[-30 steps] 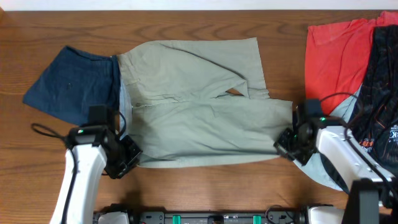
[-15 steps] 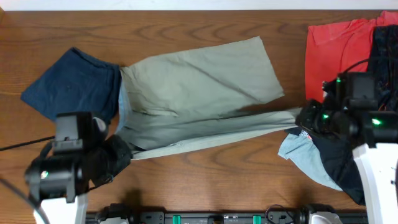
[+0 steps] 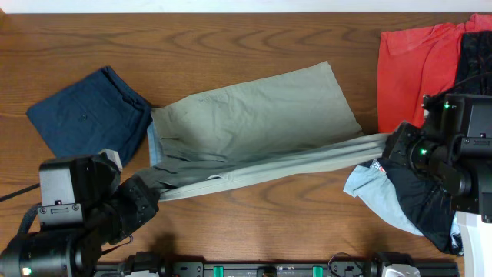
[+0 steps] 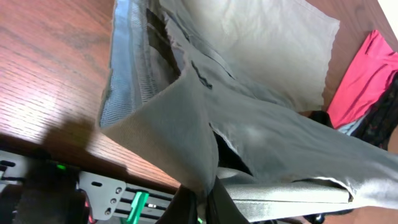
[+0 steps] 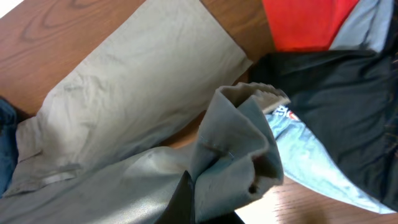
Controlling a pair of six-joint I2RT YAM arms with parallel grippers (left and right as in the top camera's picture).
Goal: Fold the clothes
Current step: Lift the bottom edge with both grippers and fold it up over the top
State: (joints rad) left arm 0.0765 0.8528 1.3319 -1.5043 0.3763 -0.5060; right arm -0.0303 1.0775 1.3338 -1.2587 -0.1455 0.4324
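Observation:
The khaki-grey shorts (image 3: 261, 123) lie across the table's middle, their near edge lifted and stretched between both grippers. My left gripper (image 3: 154, 185) is shut on the waistband end (image 4: 186, 124). My right gripper (image 3: 392, 145) is shut on the leg-hem end (image 5: 242, 149). The lifted strip hangs taut above the table, and the far half lies flat. Navy shorts (image 3: 88, 115) lie at the left. A red tee (image 3: 411, 65), a black printed piece (image 3: 477, 61) and a light-blue piece (image 3: 377, 192) lie at the right.
The pile at the right also shows in the right wrist view: the red tee (image 5: 305, 22), a black garment (image 5: 336, 93) and the light-blue piece (image 5: 323, 162). The table's front edge and a rail (image 4: 106, 190) lie below my left gripper.
Both grippers have risen with the near edge of the khaki shorts, pulling it taut. The far half has flattened and shifted slightly towards the front. The navy shorts now lie apart from them.

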